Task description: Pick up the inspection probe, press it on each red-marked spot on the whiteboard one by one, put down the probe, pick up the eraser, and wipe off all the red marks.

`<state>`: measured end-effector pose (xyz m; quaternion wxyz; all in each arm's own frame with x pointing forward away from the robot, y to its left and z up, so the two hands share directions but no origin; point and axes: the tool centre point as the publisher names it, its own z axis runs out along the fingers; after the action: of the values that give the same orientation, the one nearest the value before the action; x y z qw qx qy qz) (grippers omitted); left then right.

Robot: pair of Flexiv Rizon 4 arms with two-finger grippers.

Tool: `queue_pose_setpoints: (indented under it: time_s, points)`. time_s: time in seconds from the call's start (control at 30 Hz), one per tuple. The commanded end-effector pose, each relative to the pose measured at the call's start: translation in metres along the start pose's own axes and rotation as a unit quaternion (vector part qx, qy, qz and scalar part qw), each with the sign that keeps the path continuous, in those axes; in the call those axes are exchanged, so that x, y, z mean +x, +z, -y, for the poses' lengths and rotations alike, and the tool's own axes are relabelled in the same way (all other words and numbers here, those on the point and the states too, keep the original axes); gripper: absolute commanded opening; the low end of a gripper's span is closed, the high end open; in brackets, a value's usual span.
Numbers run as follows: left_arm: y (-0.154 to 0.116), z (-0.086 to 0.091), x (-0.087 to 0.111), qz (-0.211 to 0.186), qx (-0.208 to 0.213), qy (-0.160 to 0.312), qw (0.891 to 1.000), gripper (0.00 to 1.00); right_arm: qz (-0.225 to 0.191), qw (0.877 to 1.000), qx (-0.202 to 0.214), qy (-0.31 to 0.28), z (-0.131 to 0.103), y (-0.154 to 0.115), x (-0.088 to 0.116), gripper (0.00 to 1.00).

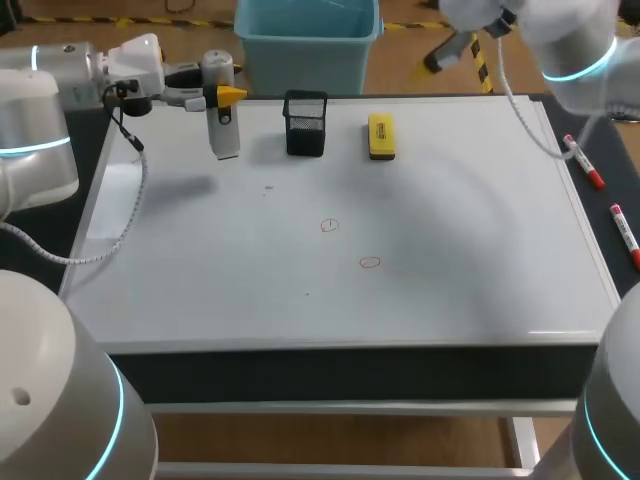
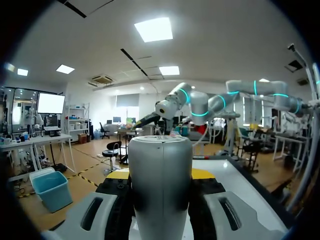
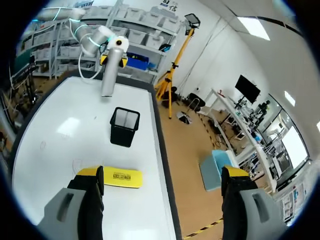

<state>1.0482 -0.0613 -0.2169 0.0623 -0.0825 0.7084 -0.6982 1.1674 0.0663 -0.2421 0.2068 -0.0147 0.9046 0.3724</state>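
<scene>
While the left arm (image 1: 60, 75) comes in over the far left corner of the whiteboard (image 1: 450, 250), the left gripper (image 1: 222, 95) pinches the inspection probe (image 1: 222, 125) near its top. The probe is a grey cylinder, held upright. Its lower end looks clear of the board, with its shadow falling apart from it toward the near side.

Left wrist view: the probe (image 2: 160, 185) sits squarely between the fingers of the left gripper (image 2: 161, 175). A yellow tip shows on each side, tight against the body.

The right arm (image 1: 580, 50) is at the far right corner. In the right wrist view the right gripper (image 3: 162, 172) is spread wide and holds nothing. It hangs above the far edge of the board, near the eraser (image 3: 119, 177).

Along the far edge of the board:
- A black mesh cup (image 1: 305, 123) stands just beside the probe, toward the middle.
- The yellow eraser (image 1: 381, 135) lies flat on the far side of the cup from the probe, apart from it.

Mid-board there are two small red marks (image 1: 329, 225), both thin rings. The second is near the first, closer to the front edge and to the right.

Off the board's right edge, two red markers (image 1: 585, 165) lie on the dark table, one behind the other.
</scene>
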Motion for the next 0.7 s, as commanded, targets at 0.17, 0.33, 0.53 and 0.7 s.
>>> queue_pose_setpoints:
  time_s: [0.17, 0.33, 0.53, 0.7]
  points:
    - [0.001, 0.0, 0.0, 0.001, 0.001, 0.001, 1.0, 0.0, -0.374, 0.887, 0.194, -0.191, 0.014, 0.022, 0.009, 1.0]
    - [0.001, 0.0, 0.0, 0.001, 0.001, 0.001, 1.0, 0.0, -0.396, 0.874, 0.202, -0.197, 0.024, 0.023, 0.023, 1.0]
    - [0.001, 0.0, 0.0, 0.001, 0.001, 0.001, 1.0, 0.0, -0.408, 0.842, 0.269, -0.226, 0.041, 0.024, 0.041, 1.0]
    - [0.001, 0.0, 0.0, 0.001, 0.001, 0.001, 1.0, 0.0, -0.369, 0.87, 0.257, -0.2, 0.041, 0.019, 0.038, 1.0]
